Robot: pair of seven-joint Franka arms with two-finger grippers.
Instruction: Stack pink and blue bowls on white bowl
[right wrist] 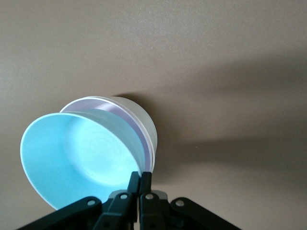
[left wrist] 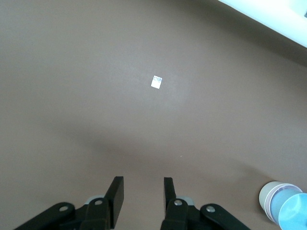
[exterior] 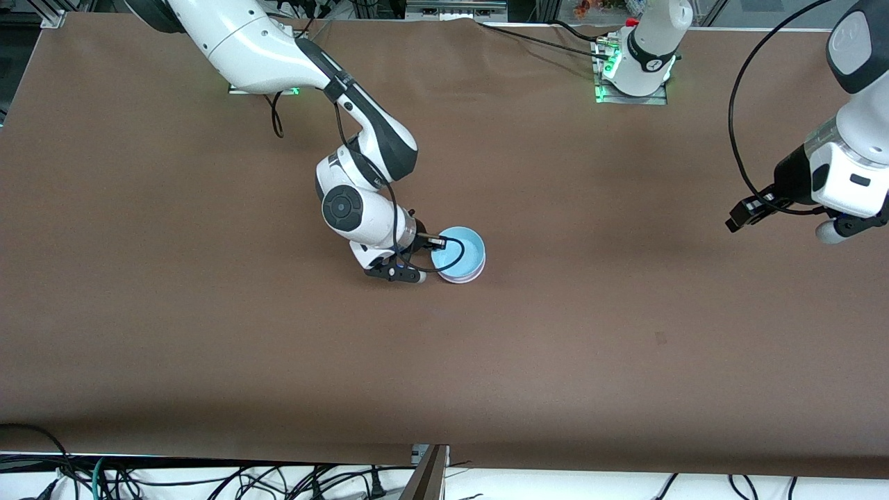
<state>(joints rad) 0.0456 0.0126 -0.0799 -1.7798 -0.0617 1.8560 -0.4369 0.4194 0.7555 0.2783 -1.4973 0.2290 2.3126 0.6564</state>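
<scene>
The blue bowl (exterior: 460, 251) sits tilted in the pink bowl (exterior: 464, 279), which is nested in the white bowl (right wrist: 141, 120) near the table's middle. My right gripper (exterior: 427, 267) is shut on the blue bowl's rim on the side toward the right arm's end. In the right wrist view, the right gripper (right wrist: 139, 175) pinches the rim of the blue bowl (right wrist: 76, 158), with the pink rim (right wrist: 122, 114) just under it. My left gripper (exterior: 832, 229) waits open and empty above the table at the left arm's end; it also shows in its wrist view (left wrist: 142, 179).
The brown table (exterior: 208, 347) is bare around the stack. A small white sticker (left wrist: 156, 82) lies on the table below the left gripper. The stack shows small in the left wrist view (left wrist: 283, 206). Cables hang off the table's front edge (exterior: 208, 479).
</scene>
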